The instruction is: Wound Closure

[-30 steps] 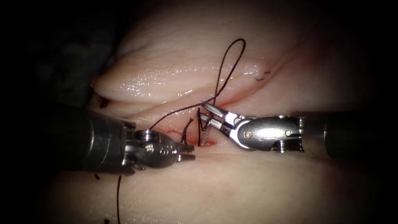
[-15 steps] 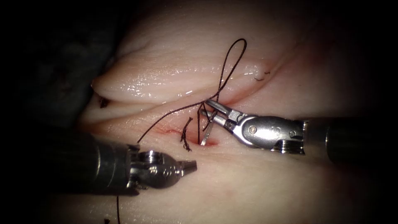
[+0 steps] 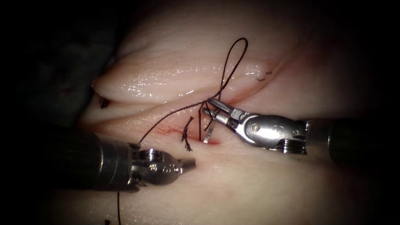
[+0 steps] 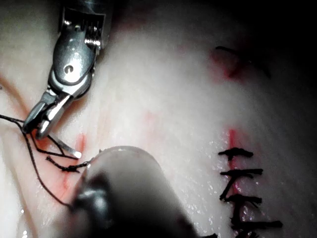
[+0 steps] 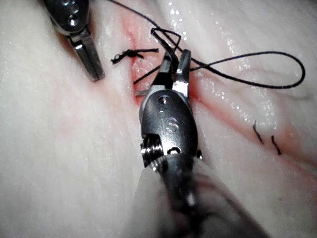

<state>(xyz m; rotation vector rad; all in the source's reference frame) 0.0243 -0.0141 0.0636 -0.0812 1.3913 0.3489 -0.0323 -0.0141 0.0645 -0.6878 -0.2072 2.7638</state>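
Observation:
My right tool (image 3: 209, 109) is open at the curved needle (image 3: 209, 132) near its thread end. The needle's other end sits in the tissue (image 3: 233, 187) at a spot of red fluid (image 3: 211, 142) in the cut. From the right jaws the dark thread (image 3: 233, 58) loops upward, and another strand runs left past my left tool (image 3: 192, 163). That tool is shut, holds nothing, and lies below and left of the needle. The right wrist view shows the right tool (image 5: 173, 62) on the needle (image 5: 141, 92), with the left tool (image 5: 93, 67) beside it.
A tied stitch with frayed ends (image 3: 186, 135) sits just left of the needle. Several finished stitches (image 4: 242, 183) cross the cut in the left wrist view. Short cut thread ends (image 3: 262, 77) lie on the tissue at the upper right. A raised tissue fold (image 3: 137, 85) borders the cut above.
My left tool's jaws closed and it drew down and away from the needle. My right tool shifted slightly up and right.

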